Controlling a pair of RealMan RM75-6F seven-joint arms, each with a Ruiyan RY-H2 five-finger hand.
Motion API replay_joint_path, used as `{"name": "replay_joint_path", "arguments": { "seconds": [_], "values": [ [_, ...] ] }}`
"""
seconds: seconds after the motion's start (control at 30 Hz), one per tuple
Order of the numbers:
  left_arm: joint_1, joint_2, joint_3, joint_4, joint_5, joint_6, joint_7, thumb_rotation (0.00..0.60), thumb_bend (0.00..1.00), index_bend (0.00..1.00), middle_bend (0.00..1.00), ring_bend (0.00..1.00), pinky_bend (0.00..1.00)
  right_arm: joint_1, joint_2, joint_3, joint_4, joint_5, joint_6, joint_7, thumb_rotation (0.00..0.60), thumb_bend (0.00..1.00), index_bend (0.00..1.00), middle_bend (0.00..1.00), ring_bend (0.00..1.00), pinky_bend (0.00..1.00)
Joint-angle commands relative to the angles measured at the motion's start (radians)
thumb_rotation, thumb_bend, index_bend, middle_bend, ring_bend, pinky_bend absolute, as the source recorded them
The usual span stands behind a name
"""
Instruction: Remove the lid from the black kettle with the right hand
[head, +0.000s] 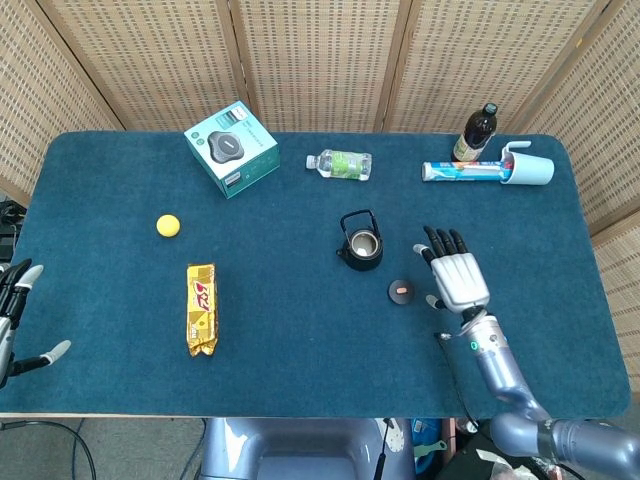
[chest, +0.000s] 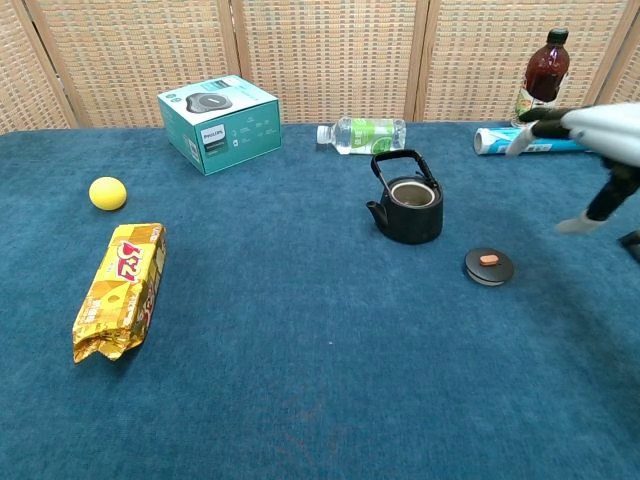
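Note:
The black kettle (head: 361, 243) (chest: 408, 208) stands mid-table with its top open and its handle up. Its round dark lid (head: 401, 291) (chest: 489, 267), with an orange knob, lies flat on the blue cloth to the kettle's right and nearer the front. My right hand (head: 457, 277) (chest: 598, 150) hovers to the right of the lid, fingers spread and holding nothing. My left hand (head: 14, 320) hangs off the table's left edge with its fingers apart and empty.
A yellow snack packet (head: 201, 308) and a yellow ball (head: 168, 225) lie on the left. At the back are a teal box (head: 231, 147), a lying water bottle (head: 339, 164), a dark bottle (head: 477, 132) and a lying tube with a blue cup (head: 488, 170).

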Motion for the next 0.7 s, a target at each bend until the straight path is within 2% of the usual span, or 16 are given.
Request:
{"name": "replay_joint_path", "arguments": {
  "seconds": [0.03,0.2,0.4,0.57,0.7],
  "values": [
    [0.001,0.001,0.001,0.001,0.002,0.001,0.000,0.600,0.14,0.00,0.00,0.00,0.00,-0.094,0.094,-0.051,-0.055,-0.135,0.113,0.102,0.600,0.08,0.12,0.00,0.00,0.00],
    [0.002,-0.003,0.004,0.001,0.006,0.003,0.009,0.600,0.15,0.00,0.00,0.00,0.00,-0.223,0.151,-0.130,-0.029,-0.304,0.285,0.194,0.600,0.00,0.02,0.00,0.00,0.00],
    [0.002,-0.008,0.007,-0.001,0.015,0.004,0.026,0.600,0.14,0.00,0.00,0.00,0.00,-0.323,0.182,-0.177,-0.030,-0.367,0.382,0.166,0.600,0.00,0.00,0.00,0.00,0.00],
    [0.007,-0.011,0.012,-0.004,0.028,0.016,0.041,0.600,0.15,0.00,0.00,0.00,0.00,-0.420,0.198,-0.185,-0.072,-0.384,0.479,0.178,0.600,0.00,0.00,0.00,0.00,0.00],
    [0.011,-0.013,0.016,-0.007,0.040,0.025,0.051,0.600,0.15,0.00,0.00,0.00,0.00,-0.451,0.204,-0.176,-0.066,-0.401,0.498,0.203,0.600,0.00,0.00,0.00,0.00,0.00]
  ]
}}
